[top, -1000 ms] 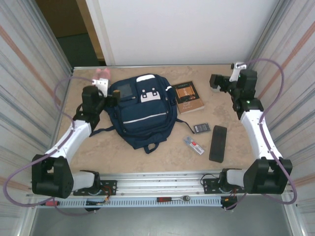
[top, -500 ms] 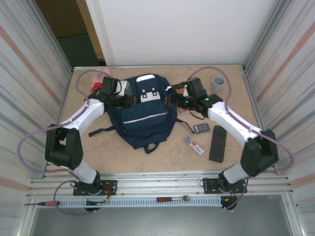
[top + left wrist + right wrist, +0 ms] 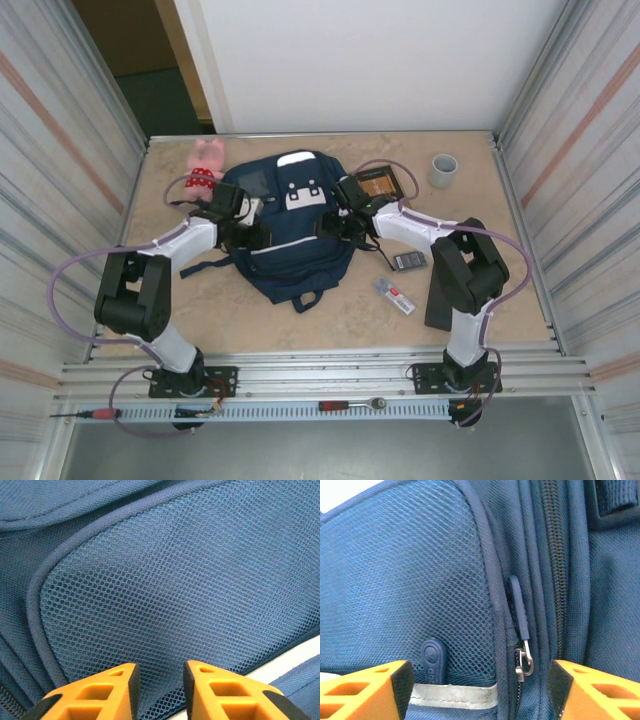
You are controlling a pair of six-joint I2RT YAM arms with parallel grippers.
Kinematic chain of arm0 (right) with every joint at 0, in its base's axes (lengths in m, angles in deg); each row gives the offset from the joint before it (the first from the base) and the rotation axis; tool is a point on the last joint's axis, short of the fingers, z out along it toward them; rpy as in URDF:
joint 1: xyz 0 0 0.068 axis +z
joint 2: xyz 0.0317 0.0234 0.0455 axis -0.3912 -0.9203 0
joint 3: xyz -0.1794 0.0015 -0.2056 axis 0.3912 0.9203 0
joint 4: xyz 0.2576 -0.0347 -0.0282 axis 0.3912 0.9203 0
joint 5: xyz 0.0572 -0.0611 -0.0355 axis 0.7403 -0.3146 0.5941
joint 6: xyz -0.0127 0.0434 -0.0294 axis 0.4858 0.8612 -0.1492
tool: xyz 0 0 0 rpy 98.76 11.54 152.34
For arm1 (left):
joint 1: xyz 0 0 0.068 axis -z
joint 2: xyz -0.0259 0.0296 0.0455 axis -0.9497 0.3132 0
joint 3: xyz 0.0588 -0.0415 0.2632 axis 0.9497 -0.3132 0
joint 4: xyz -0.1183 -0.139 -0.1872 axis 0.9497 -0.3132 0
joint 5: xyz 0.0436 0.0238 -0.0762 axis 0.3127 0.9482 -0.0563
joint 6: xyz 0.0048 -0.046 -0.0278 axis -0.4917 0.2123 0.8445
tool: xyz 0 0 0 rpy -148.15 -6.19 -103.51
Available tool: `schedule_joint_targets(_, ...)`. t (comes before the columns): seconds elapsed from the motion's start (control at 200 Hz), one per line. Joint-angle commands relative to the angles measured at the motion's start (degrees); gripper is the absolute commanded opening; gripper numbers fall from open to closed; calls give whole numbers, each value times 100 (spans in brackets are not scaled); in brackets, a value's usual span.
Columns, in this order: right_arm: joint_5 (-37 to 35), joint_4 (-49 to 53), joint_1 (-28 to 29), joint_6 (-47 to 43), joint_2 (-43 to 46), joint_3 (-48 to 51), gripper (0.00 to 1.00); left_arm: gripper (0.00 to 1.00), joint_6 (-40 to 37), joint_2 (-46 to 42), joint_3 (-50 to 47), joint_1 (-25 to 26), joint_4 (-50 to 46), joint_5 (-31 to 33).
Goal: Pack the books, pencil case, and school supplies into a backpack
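Note:
The navy backpack [image 3: 295,235] lies flat mid-table. My left gripper [image 3: 250,232] is down on its left side. In the left wrist view the left gripper [image 3: 160,692] presses on blue mesh [image 3: 175,580], jaws a narrow gap apart, fabric not visibly pinched. My right gripper [image 3: 335,222] is at the bag's right side. The right wrist view shows it [image 3: 480,690] partly open, straddling a metal zipper pull [image 3: 524,661]. The books [image 3: 385,184] lie behind the right arm. The dark grey rectangle [image 3: 408,261], the red-labelled pack [image 3: 394,295] and the black pencil case [image 3: 437,305] lie right of the bag.
A grey cup [image 3: 442,170] stands at the back right. At the back left, a pink plush toy [image 3: 205,160] sits by the backpack's top. Striped curtains close in both sides, and the right arm's elbow [image 3: 465,265] hangs over the pencil case.
Both arms have swung inward from the table's sides onto the backpack. The left jaws have narrowed a lot, the right jaws slightly.

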Motion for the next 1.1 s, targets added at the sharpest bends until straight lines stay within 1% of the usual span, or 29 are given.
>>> schedule_joint_targets(0.0, 124, -64, 242, 440, 57, 425, 70, 28, 302, -155, -336, 222, -239, 131)
schedule_joint_targets(0.16, 71, -130, 616, 900, 359, 981, 68, 27, 698, -498, -718, 680, -401, 381)
schedule_joint_targets(0.281, -52, -109, 928, 1217, 656, 1330, 68, 27, 1120, -962, -1099, 981, -485, 580)
schedule_joint_targets(0.391, -124, -121, 1094, 1338, 881, 1522, 69, 27, 1442, -1460, -1416, 1170, -644, 743)
schedule_joint_targets(0.496, -136, -131, 1148, 1262, 1121, 1499, 71, 29, 1480, -1972, -1501, 1248, -854, 902)
schedule_joint_targets(0.561, -212, 3, 1147, 1166, 1371, 1373, 72, 34, 1295, -2281, -1381, 1269, -1025, 1012)
schedule_joint_targets(0.646, -417, 161, 1131, 1004, 1898, 1285, 75, 44, 718, -2715, -1114, 1277, -1103, 1141)
schedule_joint_targets(0.717, -566, 269, 1054, 876, 2364, 1273, 79, 48, 5, -2982, -868, 1276, -1014, 1075)
schedule_joint_targets(0.747, -669, 317, 1024, 807, 2565, 1284, 81, 49, -383, -3077, -783, 1276, -921, 892)
schedule_joint_targets(0.832, -855, 338, 901, 619, 3135, 1424, 83, 53, -1803, -3207, -559, 1276, -780, 225)
schedule_joint_targets(0.912, -755, 184, 665, 565, 3639, 1672, 84, 56, -3033, -3144, -385, 1277, -892, -415)
schedule_joint_targets(1.002, -581, -228, 407, 599, 4176, 2105, 84, 59, -4488, -2978, -403, 1298, -1112, -1213)
schedule_joint_targets(1.037, -573, -387, 348, 640, 4364, 2307, 84, 61, -4933, -2913, -462, 1342, -1133, -1326)
schedule_joint_targets(1.097, -548, -582, 239, 713, 4608, 2591, 84, 61, -5524, -2768, -568, 1466, -1072, -1258)
